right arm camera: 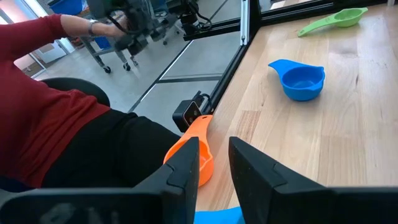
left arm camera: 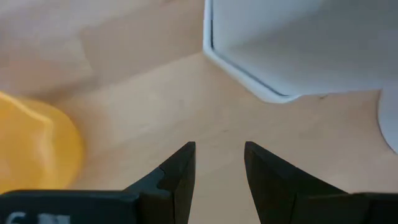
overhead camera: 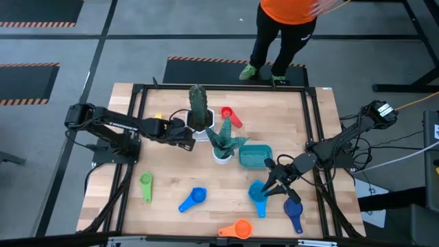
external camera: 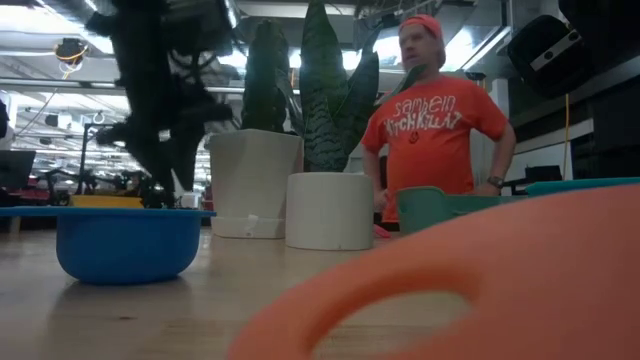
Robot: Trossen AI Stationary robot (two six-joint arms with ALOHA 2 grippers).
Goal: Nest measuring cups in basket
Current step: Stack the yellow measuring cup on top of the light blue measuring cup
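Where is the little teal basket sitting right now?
In the high view, the teal basket sits right of centre on the table, just right of the round white pot, with the right tool hovering open close beside it.

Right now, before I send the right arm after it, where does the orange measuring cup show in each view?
High view: orange measuring cup at the bottom edge, centre.
Low view: the big blurred orange shape filling the foreground, lower right.
Left wrist view: not in it.
Right wrist view: on the table edge, lower centre-left.
Landmark: the blue cup, seen in all but the left wrist view.
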